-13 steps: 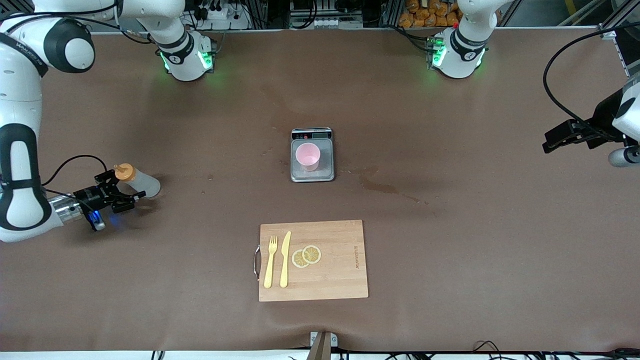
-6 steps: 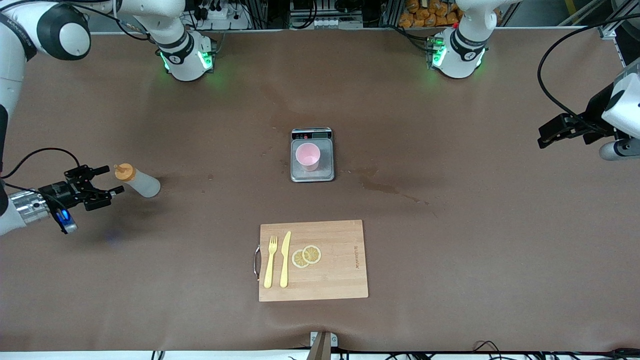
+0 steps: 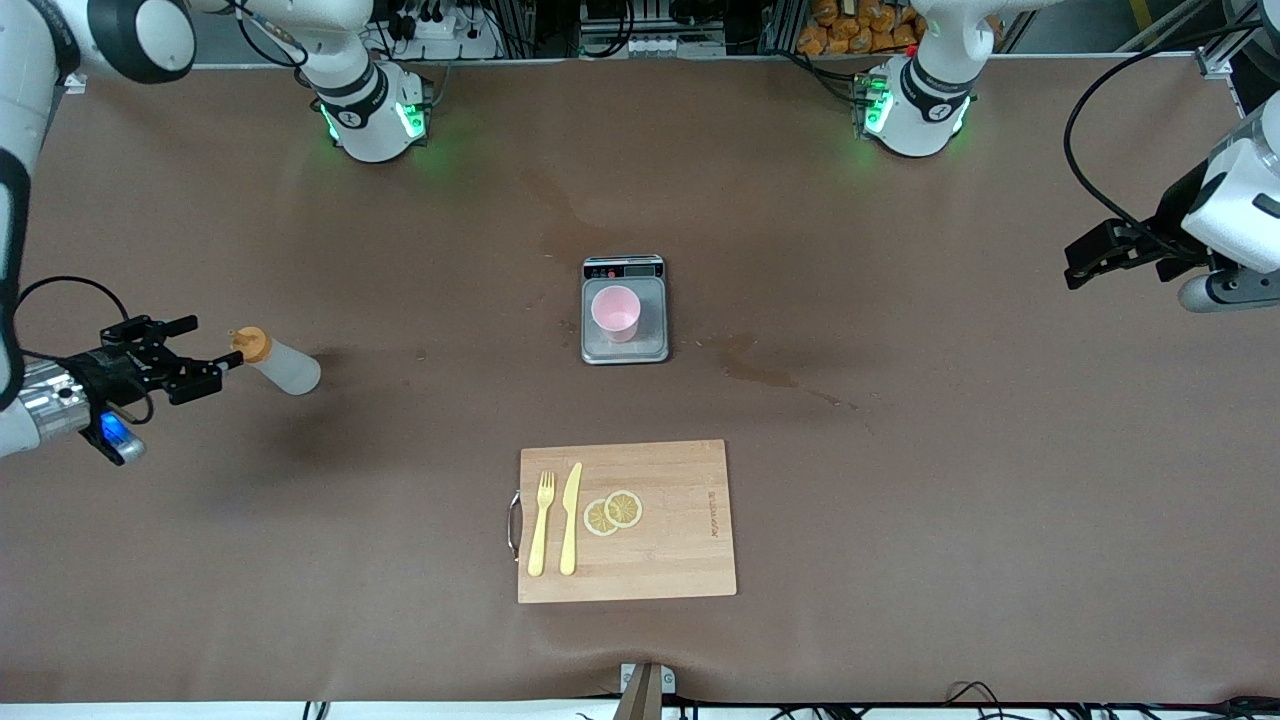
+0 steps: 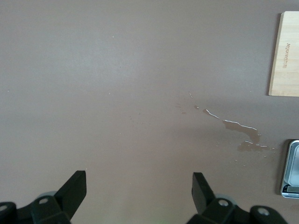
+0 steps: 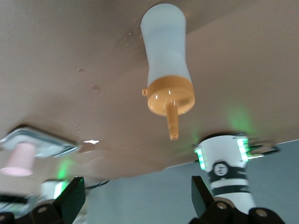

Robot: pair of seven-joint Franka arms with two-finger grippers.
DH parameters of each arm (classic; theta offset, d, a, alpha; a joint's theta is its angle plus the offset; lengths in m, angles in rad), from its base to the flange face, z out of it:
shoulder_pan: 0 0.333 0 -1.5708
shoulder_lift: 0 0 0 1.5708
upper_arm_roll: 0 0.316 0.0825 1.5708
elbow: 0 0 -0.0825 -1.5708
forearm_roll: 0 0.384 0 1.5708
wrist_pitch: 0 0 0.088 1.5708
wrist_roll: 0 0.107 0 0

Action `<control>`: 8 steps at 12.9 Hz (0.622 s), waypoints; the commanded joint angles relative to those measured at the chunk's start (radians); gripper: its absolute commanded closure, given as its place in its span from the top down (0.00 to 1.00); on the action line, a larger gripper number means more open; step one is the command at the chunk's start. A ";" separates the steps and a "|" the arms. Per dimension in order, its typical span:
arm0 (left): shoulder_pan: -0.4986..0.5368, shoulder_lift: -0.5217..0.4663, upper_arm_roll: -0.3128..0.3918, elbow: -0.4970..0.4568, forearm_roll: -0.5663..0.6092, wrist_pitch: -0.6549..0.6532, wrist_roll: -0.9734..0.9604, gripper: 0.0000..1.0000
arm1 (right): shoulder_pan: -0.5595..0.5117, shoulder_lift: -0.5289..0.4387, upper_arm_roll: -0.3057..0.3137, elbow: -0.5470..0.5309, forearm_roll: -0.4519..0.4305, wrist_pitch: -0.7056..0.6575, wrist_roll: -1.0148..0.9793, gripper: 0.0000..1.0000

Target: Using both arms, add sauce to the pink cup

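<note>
The sauce is standing on the table, just beside the right gripper, whose fingers are gaping empty. The left gripper is waiting, fingers apart. The cup is sitting on the scale.

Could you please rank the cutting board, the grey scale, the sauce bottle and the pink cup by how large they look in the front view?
1. Cutting board, clearly largest.
2. Grey scale.
3. Sauce bottle: it is about as long as the scale but much slimmer.
4. Pink cup, smallest, standing on the scale.
</note>
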 commanded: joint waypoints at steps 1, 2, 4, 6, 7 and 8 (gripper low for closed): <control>-0.023 -0.052 0.022 -0.054 0.013 0.006 0.015 1.00 | 0.090 -0.105 -0.009 -0.029 -0.088 0.002 0.012 1.00; -0.034 -0.065 0.023 -0.068 0.011 0.011 0.015 1.00 | 0.090 -0.125 -0.008 -0.032 -0.082 -0.001 0.011 1.00; -0.061 -0.068 0.060 -0.071 0.013 0.013 0.015 1.00 | 0.093 -0.195 -0.005 -0.079 -0.076 0.017 0.009 1.00; -0.061 -0.068 0.069 -0.072 0.007 0.013 0.016 1.00 | 0.118 -0.278 -0.006 -0.162 -0.080 0.107 0.002 1.00; -0.063 -0.068 0.075 -0.074 0.005 0.013 0.016 1.00 | 0.116 -0.326 -0.006 -0.223 -0.081 0.175 -0.003 1.00; -0.063 -0.069 0.075 -0.074 0.000 0.013 0.016 1.00 | 0.119 -0.390 -0.006 -0.304 -0.084 0.244 -0.017 1.00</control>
